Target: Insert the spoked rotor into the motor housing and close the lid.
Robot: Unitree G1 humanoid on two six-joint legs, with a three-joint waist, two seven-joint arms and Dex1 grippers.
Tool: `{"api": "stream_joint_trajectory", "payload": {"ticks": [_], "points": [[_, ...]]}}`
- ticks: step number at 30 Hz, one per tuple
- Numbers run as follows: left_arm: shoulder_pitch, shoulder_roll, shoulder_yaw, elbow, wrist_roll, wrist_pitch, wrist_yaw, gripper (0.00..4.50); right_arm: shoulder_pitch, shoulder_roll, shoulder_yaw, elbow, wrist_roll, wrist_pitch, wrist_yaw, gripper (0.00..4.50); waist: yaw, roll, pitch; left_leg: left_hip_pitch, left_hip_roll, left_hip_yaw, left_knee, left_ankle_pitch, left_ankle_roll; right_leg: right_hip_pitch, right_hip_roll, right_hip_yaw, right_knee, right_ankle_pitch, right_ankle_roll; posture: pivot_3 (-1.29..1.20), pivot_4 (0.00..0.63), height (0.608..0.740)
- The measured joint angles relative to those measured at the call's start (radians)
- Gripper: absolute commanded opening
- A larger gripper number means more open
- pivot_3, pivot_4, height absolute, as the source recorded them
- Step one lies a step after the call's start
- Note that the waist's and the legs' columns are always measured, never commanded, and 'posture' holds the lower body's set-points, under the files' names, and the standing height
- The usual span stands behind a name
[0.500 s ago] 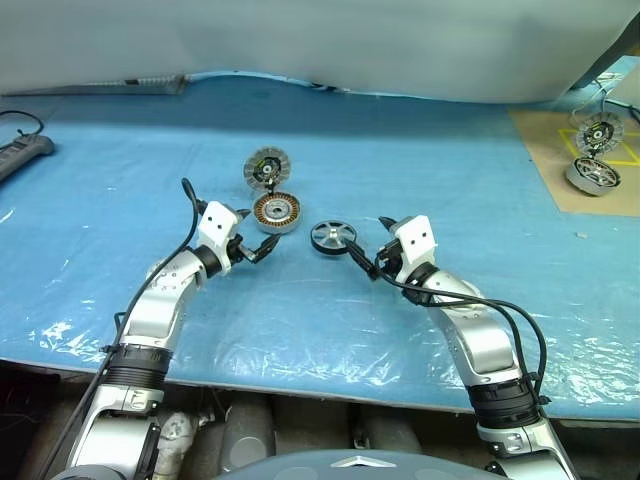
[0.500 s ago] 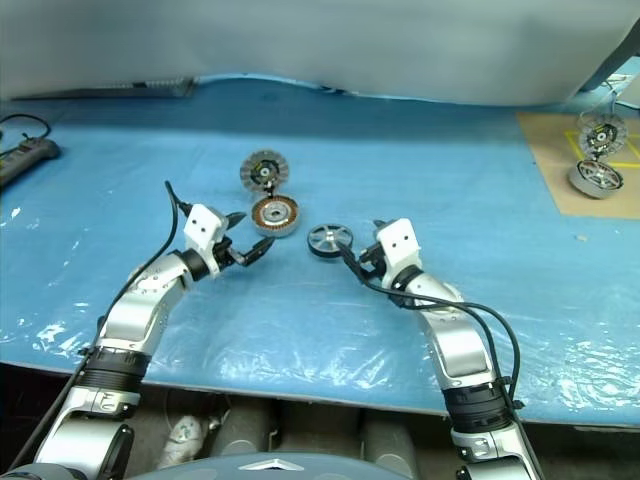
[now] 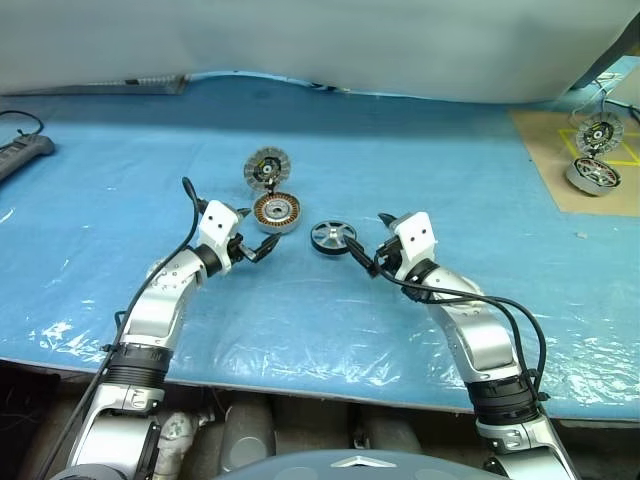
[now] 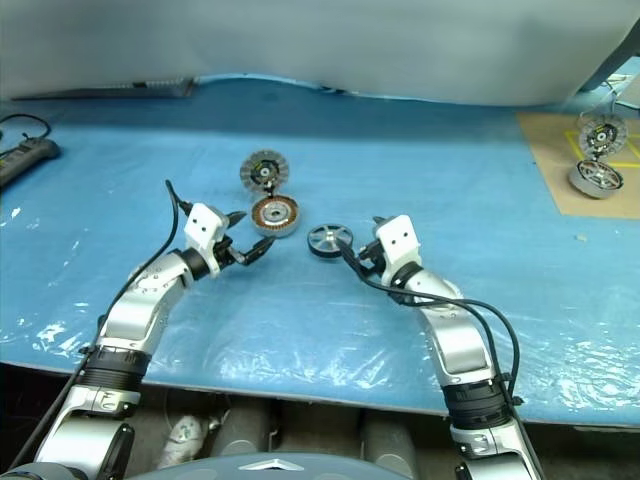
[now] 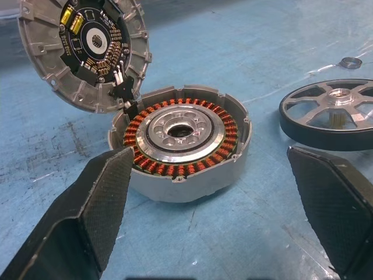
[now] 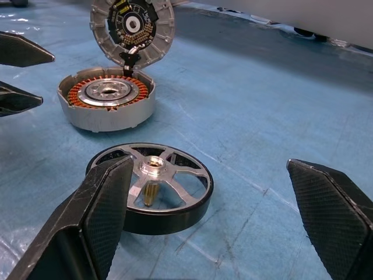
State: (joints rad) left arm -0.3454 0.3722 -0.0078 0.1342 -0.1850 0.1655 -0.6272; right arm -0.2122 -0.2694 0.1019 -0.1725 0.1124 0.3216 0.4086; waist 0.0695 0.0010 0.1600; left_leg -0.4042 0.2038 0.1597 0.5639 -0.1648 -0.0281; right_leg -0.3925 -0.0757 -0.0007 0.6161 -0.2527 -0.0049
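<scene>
Rotor (image 6: 152, 193) flat, hub shaft downward

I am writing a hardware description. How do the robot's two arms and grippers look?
Both arms have silver-grey metal shells with black ribbed joint rings. Each wrist carries a white box with small dark dots, and a black cable loops along each arm. The left gripper and right gripper each have two black, textured fingers.

Blue plastic sheet (image 3: 420, 160) spread over table, wrinkled and shiny near front edge. Black power strip (image 3: 22, 152) with cable at far left. Brown board (image 3: 560, 160) with yellow tape lines at far right, carrying second motor (image 3: 592, 175), lid raised. Small dark ring (image 5: 351, 62) lying on sheet. Grey backdrop (image 3: 320, 40) behind.
</scene>
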Motion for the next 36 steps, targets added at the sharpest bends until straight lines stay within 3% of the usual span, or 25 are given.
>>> {"api": "stream_joint_trajectory", "payload": {"ticks": [28,36], "points": [[0.006,-0.004,0.0,-0.033,0.007,0.039,0.005,4.5,-0.025,-0.01,0.0,0.0,0.004,0.019,0.021,4.48,0.0,0.0,0.0,0.0,0.0,0.0,0.0,0.0,0.0,0.0,0.0,0.0,0.0,0.0,0.0,0.0,0.15,0.74],[0.022,-0.011,0.0,-0.032,0.011,0.012,0.024,4.5,-0.131,-0.05,-0.019,0.0,0.051,0.126,0.08,4.48,-0.001,0.0,0.0,0.0,0.0,0.0,0.001,0.0,0.0,0.0,0.0,0.0,0.001,0.0,0.0,0.0,0.15,0.74]]}}
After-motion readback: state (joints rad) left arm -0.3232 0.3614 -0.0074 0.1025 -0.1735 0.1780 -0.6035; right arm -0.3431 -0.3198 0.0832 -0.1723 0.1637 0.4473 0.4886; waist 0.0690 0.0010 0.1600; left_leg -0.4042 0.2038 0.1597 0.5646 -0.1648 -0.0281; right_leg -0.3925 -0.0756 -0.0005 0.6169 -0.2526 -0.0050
